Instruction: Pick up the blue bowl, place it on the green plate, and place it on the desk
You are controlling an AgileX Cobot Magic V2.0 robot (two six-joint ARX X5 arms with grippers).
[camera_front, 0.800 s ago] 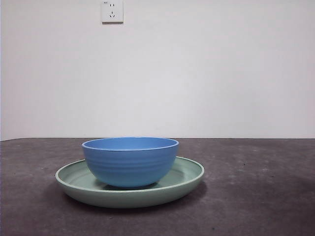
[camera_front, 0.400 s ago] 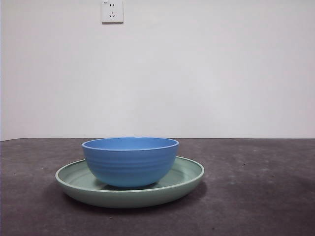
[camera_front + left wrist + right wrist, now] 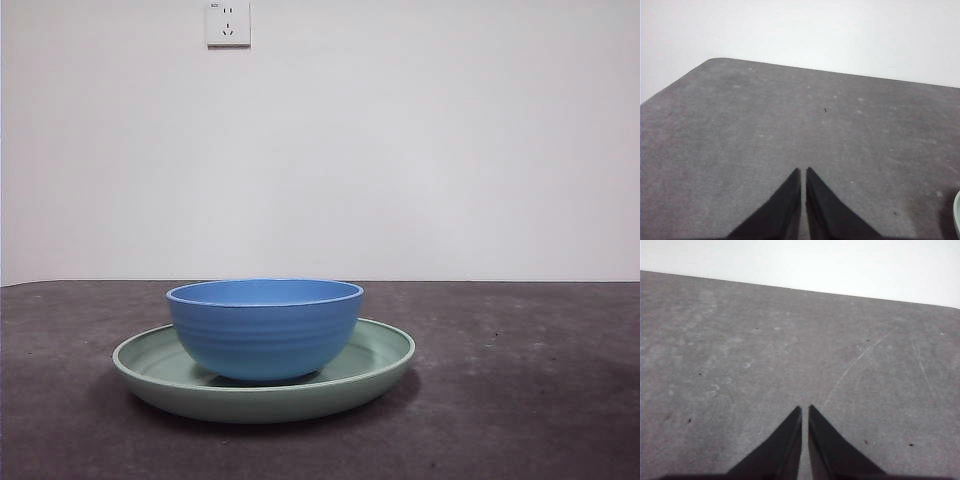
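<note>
The blue bowl (image 3: 264, 328) stands upright inside the green plate (image 3: 385, 365), which rests on the desk (image 3: 520, 400) left of centre in the front view. No arm shows in the front view. My left gripper (image 3: 803, 172) is shut and empty over bare desk (image 3: 765, 125); a sliver of the green plate's rim (image 3: 957, 215) shows at the edge of the left wrist view. My right gripper (image 3: 805, 410) is shut and empty over bare desk (image 3: 790, 340), with neither bowl nor plate in its view.
A white wall with a power socket (image 3: 228, 23) stands behind the desk. The desk's rounded far corner (image 3: 715, 60) shows in the left wrist view. Faint scratches (image 3: 860, 360) mark the desk in the right wrist view.
</note>
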